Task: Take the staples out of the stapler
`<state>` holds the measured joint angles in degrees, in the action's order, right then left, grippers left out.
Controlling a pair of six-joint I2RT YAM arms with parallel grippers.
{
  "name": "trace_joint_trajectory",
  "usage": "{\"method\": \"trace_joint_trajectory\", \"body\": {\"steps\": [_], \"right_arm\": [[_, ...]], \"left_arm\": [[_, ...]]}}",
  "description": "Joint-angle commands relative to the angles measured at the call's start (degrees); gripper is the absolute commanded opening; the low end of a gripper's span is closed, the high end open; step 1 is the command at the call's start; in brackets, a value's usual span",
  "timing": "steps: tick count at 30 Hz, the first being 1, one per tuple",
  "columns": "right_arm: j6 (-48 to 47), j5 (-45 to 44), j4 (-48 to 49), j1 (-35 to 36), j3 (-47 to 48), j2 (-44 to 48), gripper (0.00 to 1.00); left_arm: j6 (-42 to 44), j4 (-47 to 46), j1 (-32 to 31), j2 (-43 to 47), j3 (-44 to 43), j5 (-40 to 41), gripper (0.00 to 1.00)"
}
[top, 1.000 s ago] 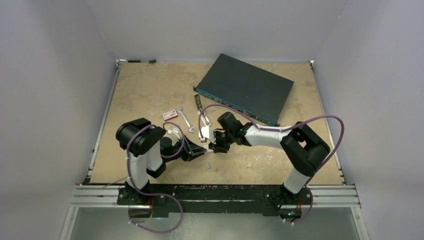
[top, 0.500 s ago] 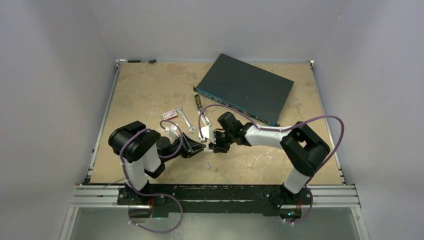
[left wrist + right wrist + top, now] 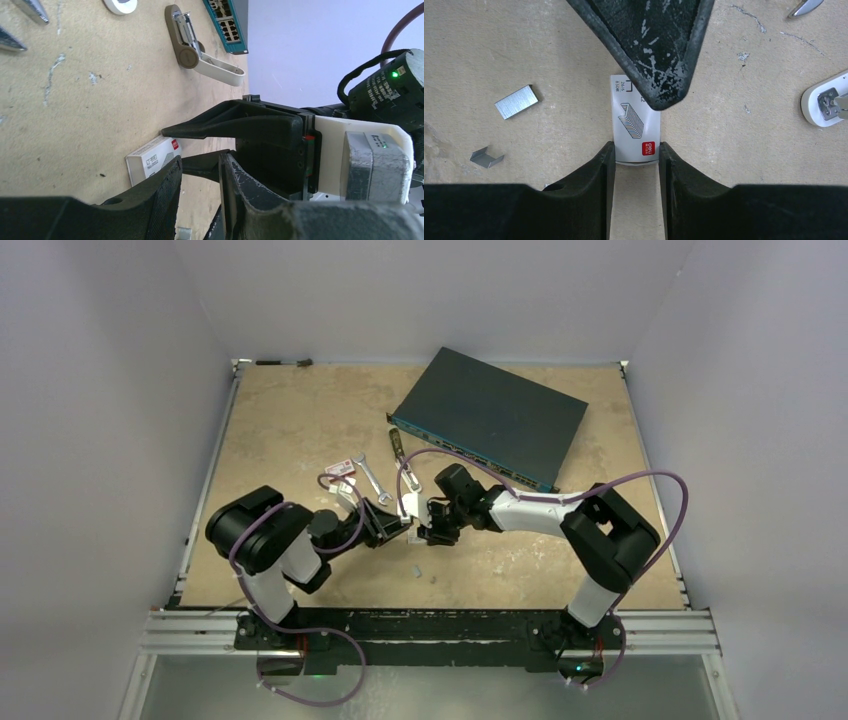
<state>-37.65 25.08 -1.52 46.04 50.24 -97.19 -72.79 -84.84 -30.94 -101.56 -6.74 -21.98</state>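
Unloading looked near its end to me: the stapler lay hinged open on the table, at about 11 o'clock from the right claw and touched by neither claw. One flat strip and one bent strip of staples lay loose at its 6 o'clock. I could not see whether its channel was empty. The right claw was closed on the sides of a staple box. The left claw stood narrow, its tip over that box, and I could not tell whether it gripped. Next, I judged, the box needed releasing and the channel checking. I counted two staplers, two strips, one wrench, one network switch.
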Motion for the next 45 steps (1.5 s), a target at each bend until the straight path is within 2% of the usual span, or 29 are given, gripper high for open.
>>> {"method": "trace_joint_trajectory", "body": {"steps": [1,18,45], "right_arm": [[-1.16,0.32,-1.98,-0.17,1.93,-0.72,0.35],[-1.12,0.24,-2.08,-0.21,2.05,-0.96,0.35],[-1.05,0.41,-2.28,-0.19,2.25,-0.94,0.35]], "left_arm": [[1.6,-3.28,0.27,0.38,1.62,2.12,0.32],[3.35,2.77,0.31,0.77,0.94,2.02,0.31],[4.06,5.96,-0.53,-1.05,-0.88,-0.58,0.31]]}}
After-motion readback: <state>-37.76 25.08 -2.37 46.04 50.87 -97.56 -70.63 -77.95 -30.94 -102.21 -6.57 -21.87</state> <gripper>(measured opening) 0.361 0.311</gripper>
